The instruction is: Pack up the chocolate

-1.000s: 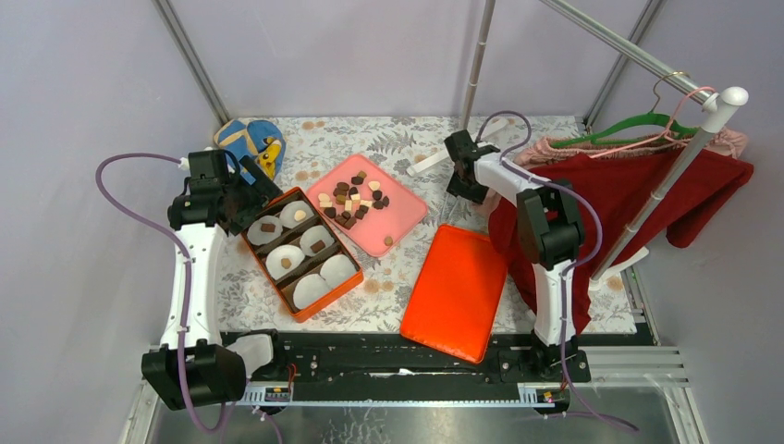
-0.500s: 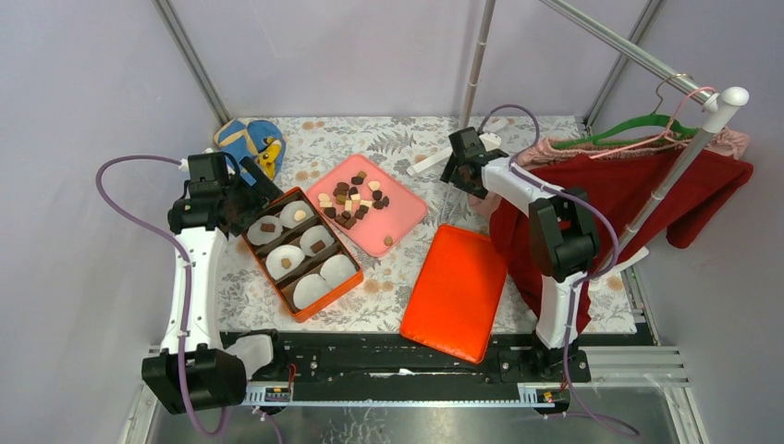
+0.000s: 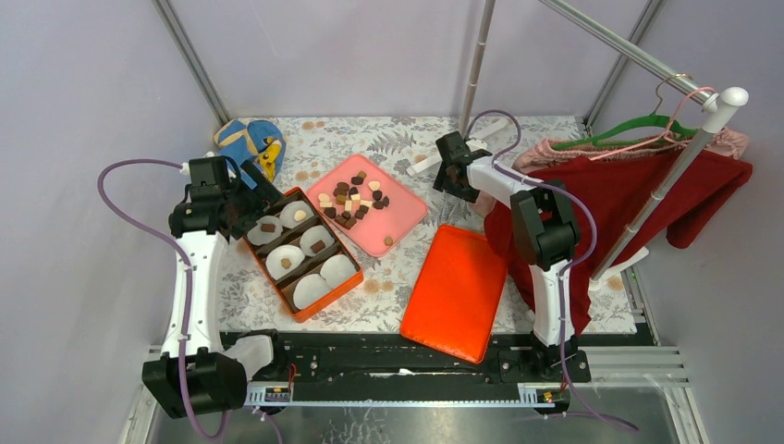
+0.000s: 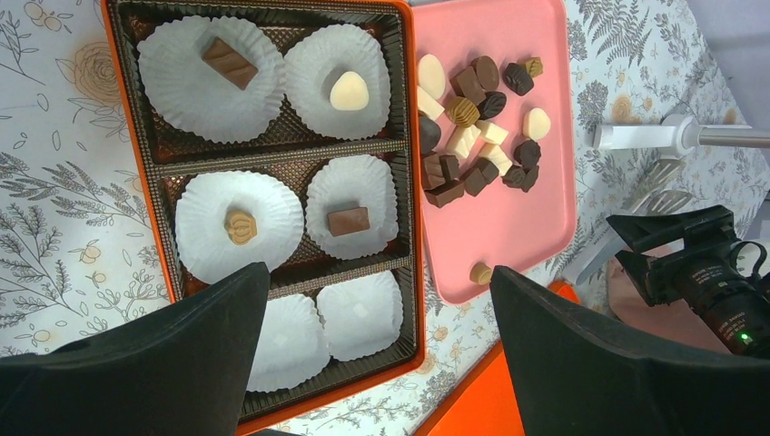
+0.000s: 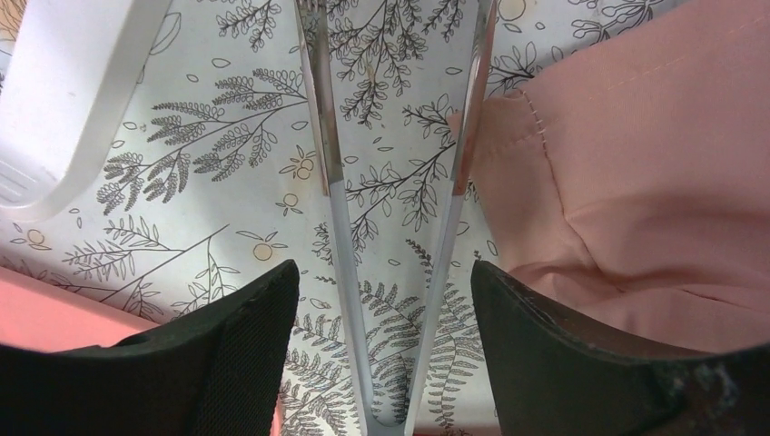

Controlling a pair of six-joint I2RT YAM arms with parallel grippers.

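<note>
Loose chocolate pieces (image 3: 351, 199) lie piled on a pink tray (image 3: 407, 217); the left wrist view shows the pile (image 4: 477, 118) and one stray piece (image 4: 480, 272). The orange box (image 3: 344, 287) holds white liners. Several liners each hold one piece (image 4: 349, 220); the two nearest liners (image 4: 359, 313) hold none. My left gripper (image 3: 254, 196) is open and empty above the box's left end (image 4: 381, 363). My right gripper (image 3: 451, 180) is open, its jaws either side of metal tongs (image 5: 331, 209) lying on the cloth (image 5: 386, 345).
The orange lid (image 3: 458, 291) lies right of the tray. A white rack foot (image 3: 425, 165) lies by my right gripper. A red garment (image 3: 629, 199) and pink cloth (image 5: 636, 163) hang at the right. A blue-yellow bag (image 3: 250, 141) sits at the back left.
My right gripper has moved slightly left, settling over the tongs. My left gripper has barely moved.
</note>
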